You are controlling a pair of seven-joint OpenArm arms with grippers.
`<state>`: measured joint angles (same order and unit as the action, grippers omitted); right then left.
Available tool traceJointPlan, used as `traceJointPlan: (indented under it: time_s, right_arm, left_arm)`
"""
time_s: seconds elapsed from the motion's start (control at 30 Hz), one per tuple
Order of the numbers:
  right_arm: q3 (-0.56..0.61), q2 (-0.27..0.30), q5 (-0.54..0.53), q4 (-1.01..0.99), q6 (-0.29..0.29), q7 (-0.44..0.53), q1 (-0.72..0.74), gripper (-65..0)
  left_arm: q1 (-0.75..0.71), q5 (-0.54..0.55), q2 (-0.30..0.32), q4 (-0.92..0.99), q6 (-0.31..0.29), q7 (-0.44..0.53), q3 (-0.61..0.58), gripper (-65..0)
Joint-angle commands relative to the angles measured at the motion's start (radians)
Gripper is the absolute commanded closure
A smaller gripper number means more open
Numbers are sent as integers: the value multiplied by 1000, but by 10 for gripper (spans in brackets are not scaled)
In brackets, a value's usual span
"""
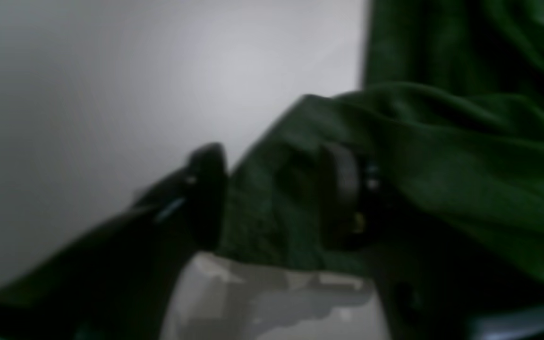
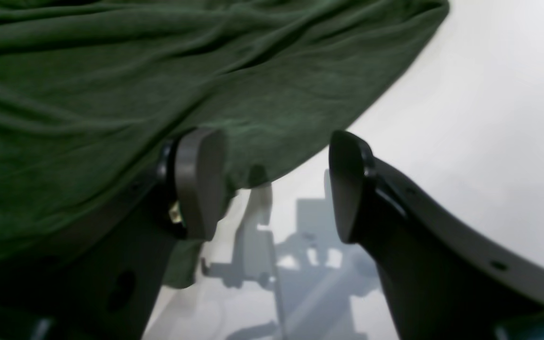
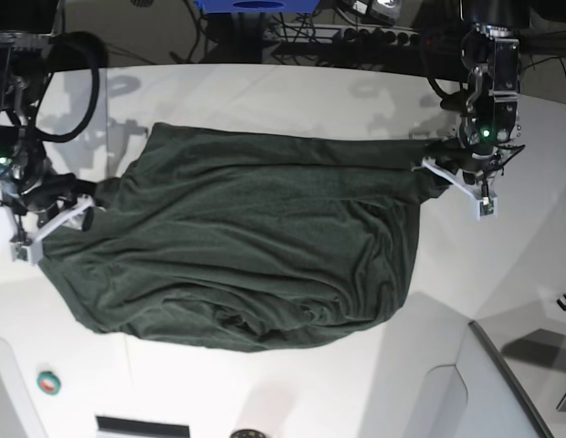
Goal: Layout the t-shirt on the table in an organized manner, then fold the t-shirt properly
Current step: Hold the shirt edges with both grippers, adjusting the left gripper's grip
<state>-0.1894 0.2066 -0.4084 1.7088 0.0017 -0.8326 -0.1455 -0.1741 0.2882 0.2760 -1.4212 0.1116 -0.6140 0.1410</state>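
The base view looks straight down from high above, taking in the whole t-shirt (image 3: 256, 251) and the table (image 3: 292, 91). Each wrist view sits very near, just behind its own fingers, facing one edge of that same cloth.

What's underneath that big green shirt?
The t-shirt lies spread and wrinkled on the white table, whose bare glossy surface shows all around it. Whatever lies beneath the cloth is covered. At its two ends, the left gripper and right gripper meet its edges.
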Motion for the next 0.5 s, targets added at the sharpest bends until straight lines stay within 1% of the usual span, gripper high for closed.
traceJointPlan:
  time_s: [0.0, 0.07, 0.1, 0.2, 0.33, 0.4, 0.47]
  right_arm:
    - [-5, 11, 3, 18, 1, 20, 13, -335]
    - [-5, 11, 3, 18, 1, 20, 13, -335]
    - [-5, 9, 3, 18, 1, 20, 13, -335]
    - [-5, 9, 3, 18, 1, 20, 13, -335]
    - [-5, 12, 3, 18, 1, 20, 16, -335]
    - [-5, 11, 3, 18, 1, 20, 17, -335]
    - [-5, 11, 3, 18, 1, 20, 17, -335]
  left_arm:
    - [20, 1, 2, 1, 1, 16, 3, -191]
    - [25, 1, 1, 21, 1, 18, 3, -53]
    - [28, 1, 1, 26, 1, 18, 3, 0]
    - [28, 1, -4, 44, 1, 15, -1, 0]
    - [20, 1, 10, 73, 1, 16, -71, 0]
    - [-3, 1, 19, 63, 1, 16, -90, 0]
    - [-31, 1, 19, 0, 1, 16, -83, 0]
